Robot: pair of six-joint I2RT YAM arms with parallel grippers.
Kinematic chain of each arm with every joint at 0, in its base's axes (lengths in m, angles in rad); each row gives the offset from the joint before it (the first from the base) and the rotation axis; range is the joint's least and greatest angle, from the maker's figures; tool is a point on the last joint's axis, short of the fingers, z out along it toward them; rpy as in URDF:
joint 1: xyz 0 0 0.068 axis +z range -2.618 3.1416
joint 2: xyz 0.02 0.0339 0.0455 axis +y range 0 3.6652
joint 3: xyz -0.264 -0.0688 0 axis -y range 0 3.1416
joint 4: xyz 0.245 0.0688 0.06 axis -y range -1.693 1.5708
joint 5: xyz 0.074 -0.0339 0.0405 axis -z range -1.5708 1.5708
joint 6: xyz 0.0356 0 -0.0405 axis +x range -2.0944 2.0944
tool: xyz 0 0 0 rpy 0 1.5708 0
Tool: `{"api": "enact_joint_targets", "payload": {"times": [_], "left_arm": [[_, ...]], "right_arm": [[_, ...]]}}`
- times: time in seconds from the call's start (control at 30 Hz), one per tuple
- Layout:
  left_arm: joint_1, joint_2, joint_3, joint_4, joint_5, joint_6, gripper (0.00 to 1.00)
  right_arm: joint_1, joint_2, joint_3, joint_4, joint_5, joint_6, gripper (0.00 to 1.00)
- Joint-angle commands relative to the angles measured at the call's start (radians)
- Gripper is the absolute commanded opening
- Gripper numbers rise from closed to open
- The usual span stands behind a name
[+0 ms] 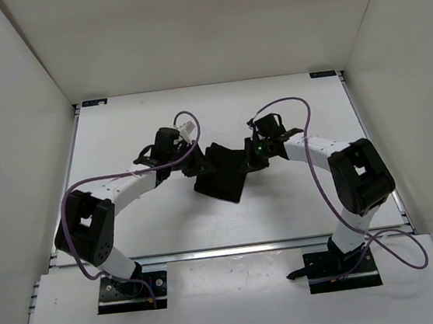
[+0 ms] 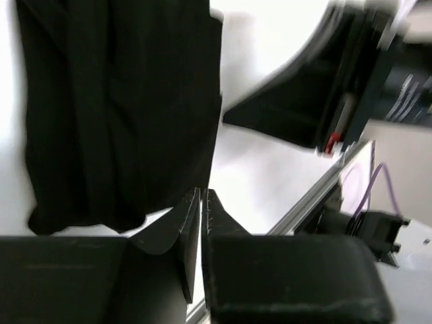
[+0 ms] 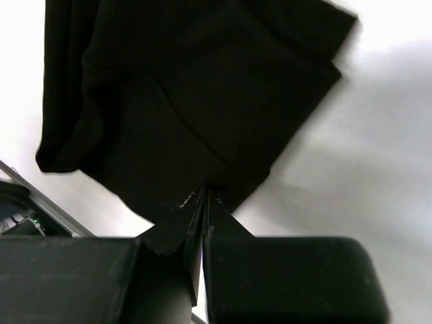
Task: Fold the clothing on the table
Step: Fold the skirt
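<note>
The black clothing (image 1: 222,175) lies crumpled in the middle of the white table (image 1: 119,134), between my two grippers. The left gripper (image 1: 199,164) is at its left edge. In the left wrist view the jaws (image 2: 202,192) stand closed to a thin slit, their tips pinching the lower right corner of the clothing (image 2: 121,101). The right gripper (image 1: 253,160) is at the garment's right edge. In the right wrist view it (image 3: 204,191) is shut, its tips biting the near edge of the clothing (image 3: 196,88), which spreads away in folded layers.
White walls (image 1: 15,114) enclose the table on the left, back and right. An aluminium rail (image 1: 234,248) runs along the near edge, with both arm bases on the near side of it. The right arm (image 2: 337,88) shows blurred in the left wrist view.
</note>
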Motion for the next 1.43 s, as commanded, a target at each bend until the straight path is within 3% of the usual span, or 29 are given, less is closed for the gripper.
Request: {"api": "enact_joint_targets", "payload": {"times": [0.0,0.33,0.57,0.63,0.7,0.73,0.83,0.87,0.97,1.03,1.13,1.2,1.37,1.4], "left_arm": [[-0.031,0.020,-0.022,0.018,-0.015,0.004,0.15],[0.007,0.116,0.017,-0.143,-0.179,0.105,0.12],[0.101,0.154,-0.003,-0.116,-0.072,0.102,0.21],[0.121,0.151,-0.009,-0.099,-0.030,0.099,0.29],[0.133,0.148,-0.003,-0.083,0.023,0.105,0.56],[0.135,0.136,0.007,-0.091,0.041,0.116,0.61],[0.144,0.087,0.041,-0.128,0.017,0.165,0.98],[0.145,0.062,0.050,-0.148,0.014,0.191,0.98],[0.174,0.002,0.075,-0.197,-0.005,0.254,0.99],[0.194,-0.026,0.090,-0.262,-0.025,0.293,0.99],[0.219,-0.078,0.097,-0.315,-0.066,0.356,0.98],[0.217,-0.116,0.084,-0.359,-0.135,0.392,0.98],[0.194,-0.165,0.022,-0.434,-0.279,0.435,0.98],[0.197,-0.182,0.012,-0.445,-0.296,0.432,0.99]], "right_arm": [[0.002,0.041,0.073,0.067,-0.035,-0.016,0.00],[-0.024,0.158,0.159,0.058,-0.061,-0.050,0.00],[-0.054,0.202,0.170,0.042,-0.070,-0.079,0.00],[-0.071,0.201,0.194,0.026,-0.078,-0.080,0.00],[-0.089,0.193,0.205,0.035,-0.119,-0.096,0.02],[-0.091,0.175,0.225,0.032,-0.141,-0.096,0.09],[-0.125,0.105,0.266,0.009,-0.130,-0.108,0.43],[-0.131,0.086,0.283,-0.014,-0.113,-0.119,0.54],[-0.158,0.020,0.300,-0.095,-0.043,-0.155,0.65],[-0.185,-0.021,0.270,-0.117,0.008,-0.194,0.67],[-0.231,-0.075,0.196,-0.120,0.037,-0.217,0.65],[-0.251,-0.095,0.156,-0.128,0.026,-0.223,0.52],[-0.235,-0.100,0.122,-0.162,0.079,-0.247,0.51],[-0.232,-0.090,0.130,-0.171,0.086,-0.251,0.55]]}}
